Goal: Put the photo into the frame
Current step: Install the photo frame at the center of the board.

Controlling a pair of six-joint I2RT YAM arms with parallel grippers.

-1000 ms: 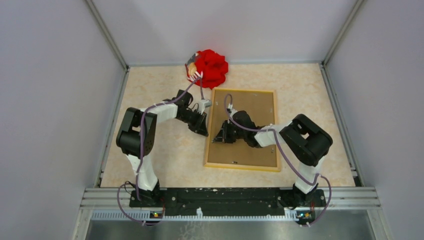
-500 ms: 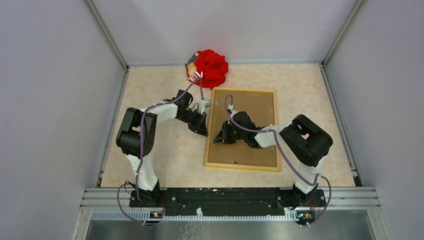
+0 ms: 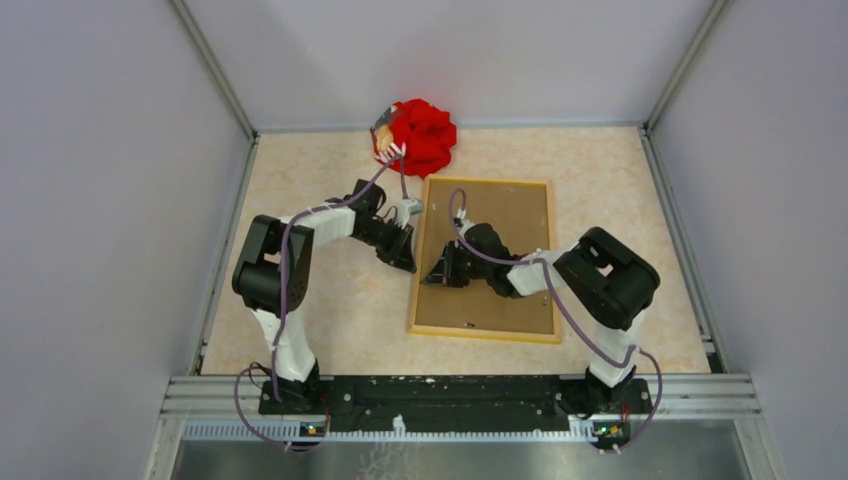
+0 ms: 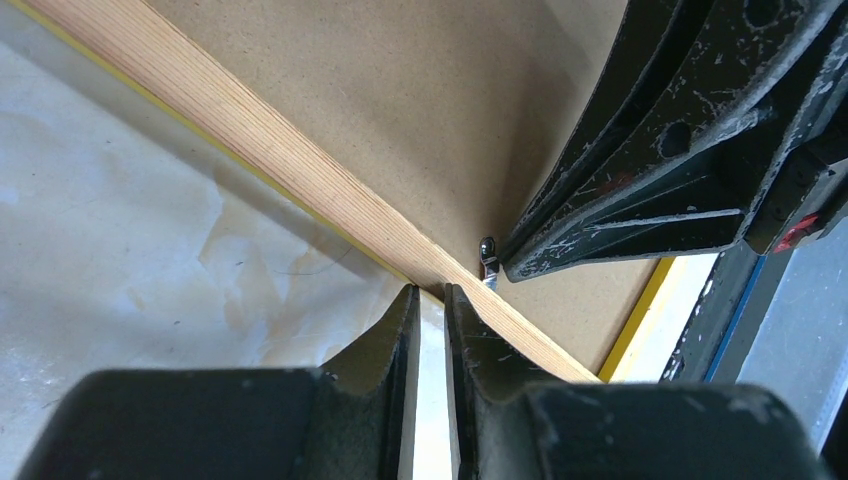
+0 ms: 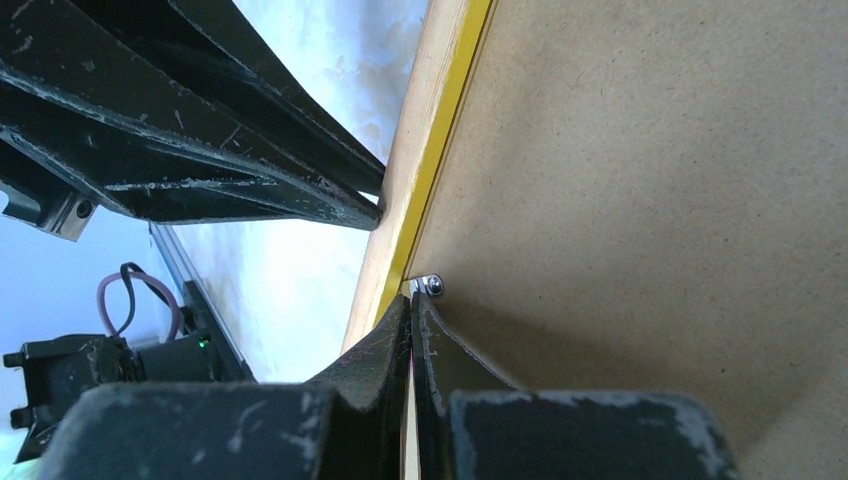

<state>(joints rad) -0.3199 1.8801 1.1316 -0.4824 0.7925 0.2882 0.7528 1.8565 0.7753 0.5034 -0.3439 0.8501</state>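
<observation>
The frame point(image 3: 484, 332) lies face down on the table, its light wood reverse up and a yellow edge showing. A plain brown backing board point(image 3: 505, 215) fills it. The photo is hidden. My left gripper point(image 3: 405, 262) is shut and empty, with only a thin gap between the jaws. Its tips point(image 4: 430, 292) touch the outer side of the frame's left rail point(image 4: 250, 130). My right gripper point(image 3: 432, 277) is shut over the board, with its tips point(image 5: 410, 298) at a small metal tab point(image 5: 432, 286) on the inner side of that rail point(image 5: 420, 150).
A red ruffled object point(image 3: 420, 135) lies at the back of the table, just beyond the frame's far left corner. Grey walls enclose the table on three sides. The two grippers face each other across the frame's left rail.
My right arm has shifted very slightly to the left along the board. The left arm and the frame have not moved.
</observation>
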